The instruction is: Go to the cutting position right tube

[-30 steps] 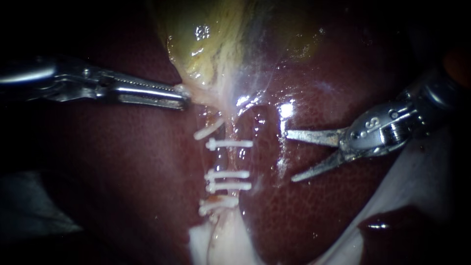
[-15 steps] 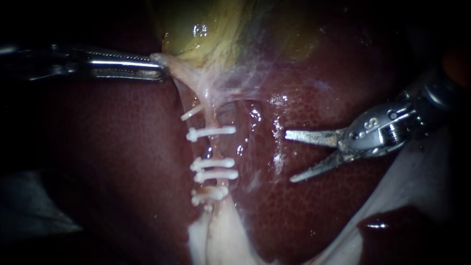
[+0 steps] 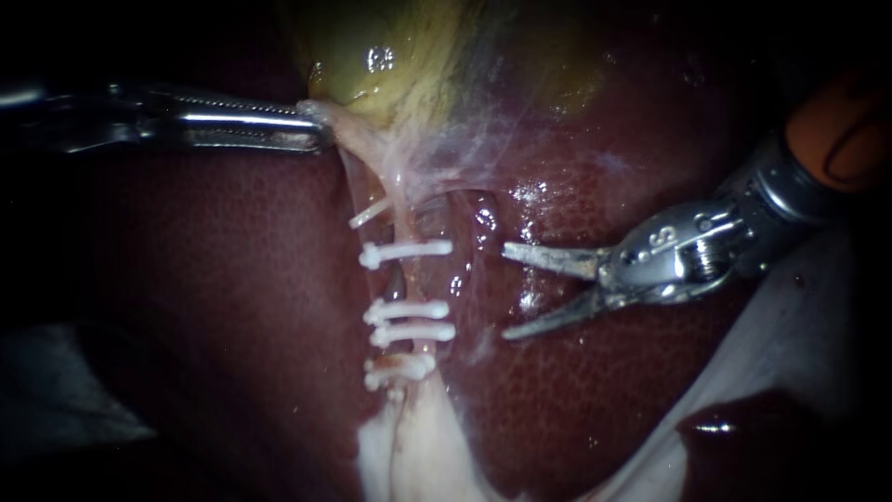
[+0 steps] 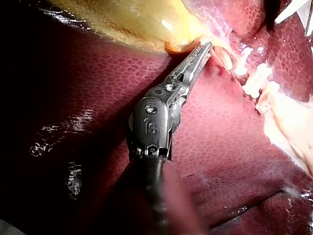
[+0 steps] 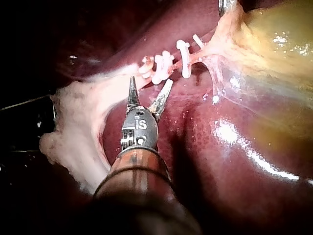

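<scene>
My left instrument (image 3: 311, 125) comes in from the left, jaws shut on pale tissue at the neck of the yellow-green gallbladder (image 3: 400, 65), holding it taut; the left wrist view shows the same grip (image 4: 205, 48). From the neck a thin tube (image 3: 409, 279) runs down, crossed by several white clips (image 3: 406, 251). My right instrument (image 3: 506, 290) has two blades standing open, tips just right of the clips, apart from the tube. In the right wrist view the open blades (image 5: 150, 84) point at the clips (image 5: 161, 66), a short way off.
Dark red liver (image 3: 232, 307) lies all around the tube. Pale fatty tissue (image 3: 418, 446) spreads below the lowest clip. A whitish sheet (image 3: 790, 372) lies under my right instrument's shaft.
My right instrument has moved left toward the clips, blades still open. My left instrument first drew the gallbladder neck up and left, then stayed nearly still.
</scene>
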{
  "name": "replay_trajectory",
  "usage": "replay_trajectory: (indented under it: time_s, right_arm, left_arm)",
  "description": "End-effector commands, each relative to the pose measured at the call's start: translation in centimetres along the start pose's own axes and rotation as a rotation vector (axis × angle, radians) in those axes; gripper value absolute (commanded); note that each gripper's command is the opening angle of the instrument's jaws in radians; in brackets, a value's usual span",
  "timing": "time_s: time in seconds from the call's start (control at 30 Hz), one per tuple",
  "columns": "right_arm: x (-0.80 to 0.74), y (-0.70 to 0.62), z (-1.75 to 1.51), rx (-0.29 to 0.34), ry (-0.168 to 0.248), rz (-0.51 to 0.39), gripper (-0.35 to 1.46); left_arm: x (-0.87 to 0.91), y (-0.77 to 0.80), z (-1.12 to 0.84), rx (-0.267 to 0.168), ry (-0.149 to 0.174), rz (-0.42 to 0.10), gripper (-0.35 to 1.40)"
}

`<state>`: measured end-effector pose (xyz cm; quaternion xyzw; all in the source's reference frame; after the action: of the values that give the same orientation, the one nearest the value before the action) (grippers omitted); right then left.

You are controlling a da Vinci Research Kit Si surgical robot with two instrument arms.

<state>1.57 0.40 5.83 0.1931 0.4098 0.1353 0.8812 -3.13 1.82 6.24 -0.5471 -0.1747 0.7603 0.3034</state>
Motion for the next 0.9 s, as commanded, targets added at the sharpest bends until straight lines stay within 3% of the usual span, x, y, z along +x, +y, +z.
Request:
replay_trajectory:
  time_s: [0.03,0.13,0.27,0.47,0.7,0.9]
  right_arm:
    - [-0.03,0.01,0.06,0.019,0.002,0.018,1.43]
    - [-0.13,0.02,0.19,0.05,-0.001,0.055,1.43]
    - [-0.33,0.04,0.42,0.096,-0.041,0.092,1.43]
    - [-0.58,0.13,0.65,0.139,-0.047,0.126,1.43]
    - [-0.63,0.27,0.79,0.193,-0.016,0.147,1.38]
    - [-0.6,0.3,0.96,0.222,0.001,0.158,1.37]
  left_arm:
    - [0.0,0.0,0.0,0.0,-0.001,0.0,-0.35]
    - [0.01,0.0,-0.01,-0.001,-0.001,-0.001,-0.35]
    - [0.01,0.0,-0.02,-0.001,-0.001,-0.001,-0.35]
    - [0.01,0.0,-0.03,-0.002,-0.001,-0.001,-0.35]
    - [0.01,0.01,-0.03,-0.001,-0.001,-0.001,-0.35]
    - [0.01,0.02,-0.04,-0.001,-0.001,-0.001,-0.35]
